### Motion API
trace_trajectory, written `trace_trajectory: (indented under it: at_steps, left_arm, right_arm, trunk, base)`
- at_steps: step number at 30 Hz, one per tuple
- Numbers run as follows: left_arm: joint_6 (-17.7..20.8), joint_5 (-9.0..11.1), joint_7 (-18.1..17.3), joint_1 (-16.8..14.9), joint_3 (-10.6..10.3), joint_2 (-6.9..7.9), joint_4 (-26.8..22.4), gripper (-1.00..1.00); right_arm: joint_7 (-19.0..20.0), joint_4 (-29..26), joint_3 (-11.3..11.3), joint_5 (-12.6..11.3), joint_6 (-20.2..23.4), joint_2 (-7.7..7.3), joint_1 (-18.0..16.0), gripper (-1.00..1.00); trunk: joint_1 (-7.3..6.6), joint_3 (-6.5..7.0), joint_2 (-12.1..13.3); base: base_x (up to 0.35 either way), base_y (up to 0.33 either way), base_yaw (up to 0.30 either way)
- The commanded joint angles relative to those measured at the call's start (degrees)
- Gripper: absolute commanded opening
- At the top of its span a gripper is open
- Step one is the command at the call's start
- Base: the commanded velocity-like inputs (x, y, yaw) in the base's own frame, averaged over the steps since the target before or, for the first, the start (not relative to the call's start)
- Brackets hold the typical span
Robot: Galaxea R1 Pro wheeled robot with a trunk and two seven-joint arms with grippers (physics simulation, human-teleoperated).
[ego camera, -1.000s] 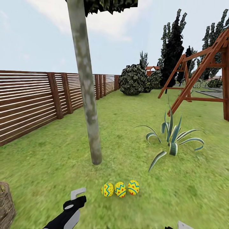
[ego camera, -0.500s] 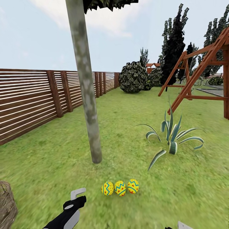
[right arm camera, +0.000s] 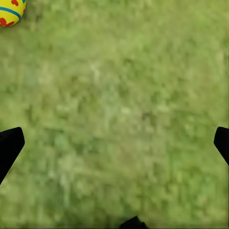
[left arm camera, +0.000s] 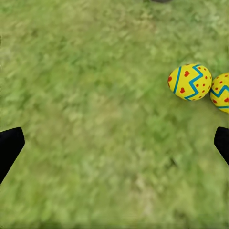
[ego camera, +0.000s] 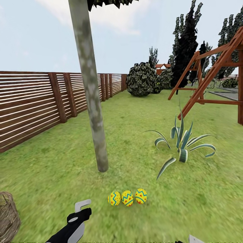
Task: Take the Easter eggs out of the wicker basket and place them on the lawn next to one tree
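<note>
1. The three Easter eggs [ego camera: 127,197] lie in a tight row on the lawn [ego camera: 135,128], just in front of the foot of the tree [ego camera: 95,118]. Judged from this layout, they sit there because the task calls for all three beside one trunk, and that condition looks met.
2. The wicker basket [ego camera: 8,216] stands at the head view's lower-left edge, well apart from the eggs. It is cut off by the frame, so its inside cannot be checked, though with three eggs on the grass it is presumably empty.
3. The left gripper [left arm camera: 114,143] hangs above bare grass with its fingers [left arm camera: 9,145] wide apart and nothing between them. Two eggs lie just beside its span in the left wrist view, one of them cut by the frame edge.
4. The right gripper [right arm camera: 114,143] is likewise spread over bare grass, holding nothing, with part of one egg [right arm camera: 10,12] at a corner of its wrist view. In the head view only a pale sliver at the bottom edge may belong to this arm, too little to be sure.
5. The tree's crown is cropped, with only a fringe of dark leaves visible. A striped plant [ego camera: 182,145], a wooden fence [ego camera: 40,104] and a swing frame [ego camera: 216,67] stand farther off, clear of the eggs.
</note>
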Motion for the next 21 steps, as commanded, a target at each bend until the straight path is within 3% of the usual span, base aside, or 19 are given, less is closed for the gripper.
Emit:
trace_trajectory:
  at_steps: [1,8,16,21]
  left_arm:
    - [-0.1,0.4,0.4,0.0,-0.4,0.04,0.0,1.00]
    - [-0.1,0.5,-0.1,0.0,-0.4,0.04,0.7,1.00]
    - [-0.1,0.3,-5.4,-0.1,-0.4,-0.01,8.8,1.00]
    - [-0.1,0.3,-6.2,0.0,-0.4,-0.03,13.6,1.00]
  right_arm:
    - [-0.2,-0.1,0.0,-0.5,0.3,0.00,0.0,1.00]
    - [-0.2,0.0,-0.1,-0.5,0.2,0.04,0.0,1.00]
    - [-0.3,5.4,-0.2,-0.6,0.1,0.00,0.0,1.00]
    - [-0.4,7.4,-0.3,-0.7,0.3,0.25,0.0,1.00]
  trunk:
    - [-0.23,0.04,0.4]
    - [-1.77,1.10,3.2]
    - [-3.52,2.51,6.4]
    - [-4.62,3.41,8.4]
  base:
    - [0.000,0.000,0.000]
    - [0.000,0.000,0.000]
    - [0.000,0.000,0.000]
    - [0.000,0.000,0.000]
